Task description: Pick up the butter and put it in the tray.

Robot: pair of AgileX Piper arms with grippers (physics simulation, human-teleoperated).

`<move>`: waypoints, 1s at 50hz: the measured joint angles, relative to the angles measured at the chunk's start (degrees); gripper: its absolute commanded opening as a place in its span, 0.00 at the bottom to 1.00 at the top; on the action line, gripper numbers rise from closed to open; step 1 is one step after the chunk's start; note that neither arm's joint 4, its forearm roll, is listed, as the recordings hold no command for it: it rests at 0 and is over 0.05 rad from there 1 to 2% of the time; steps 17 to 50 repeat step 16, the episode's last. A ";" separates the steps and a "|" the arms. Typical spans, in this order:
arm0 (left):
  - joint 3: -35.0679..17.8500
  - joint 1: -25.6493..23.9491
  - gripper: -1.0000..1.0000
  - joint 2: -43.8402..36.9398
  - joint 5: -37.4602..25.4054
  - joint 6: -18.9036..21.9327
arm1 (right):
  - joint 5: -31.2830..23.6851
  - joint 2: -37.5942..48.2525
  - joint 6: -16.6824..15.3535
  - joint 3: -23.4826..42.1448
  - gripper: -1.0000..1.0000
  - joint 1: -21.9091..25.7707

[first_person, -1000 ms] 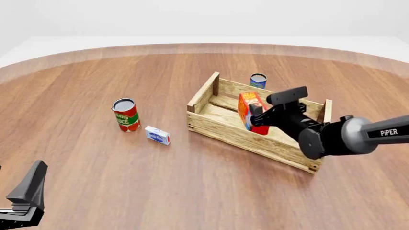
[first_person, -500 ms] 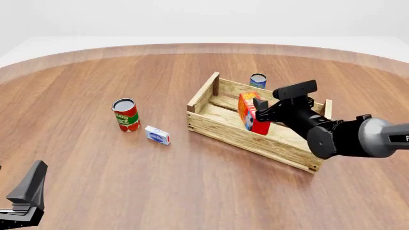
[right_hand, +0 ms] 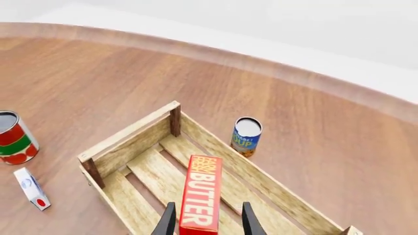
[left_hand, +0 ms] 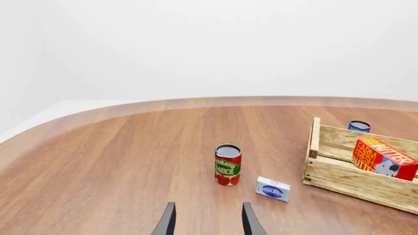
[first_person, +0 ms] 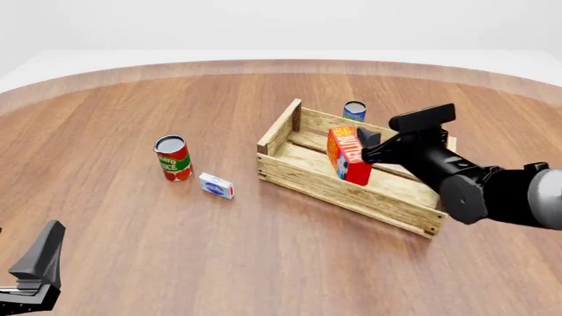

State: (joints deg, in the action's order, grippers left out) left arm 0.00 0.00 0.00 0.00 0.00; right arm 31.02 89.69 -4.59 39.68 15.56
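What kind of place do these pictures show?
Probably a simulated tabletop test scene, not a real room: a round wooden table before blank white walls, with a few groceries on it, a tomato can, the butter and a slatted tray.

Obstacles: tray (first_person: 290, 172) with raised slat walls and corner posts; butter (first_person: 348, 155) lying inside it, slat floor bare on either side. Blue can (first_person: 355, 110) just behind the tray's far wall. Red can (first_person: 173, 158) and small white-and-blue box (first_person: 216, 185) close together, left of tray, open surface (first_person: 176, 250) around them.
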 measured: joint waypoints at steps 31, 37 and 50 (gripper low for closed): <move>0.00 0.00 1.00 0.00 0.00 0.00 | -2.09 -6.17 0.09 -2.22 1.00 -0.33; 0.00 0.00 1.00 0.00 0.00 0.00 | -2.09 -6.17 0.09 -2.22 1.00 -0.33; 0.00 0.00 1.00 0.00 0.00 0.00 | -2.09 -6.17 0.09 -2.22 1.00 -0.33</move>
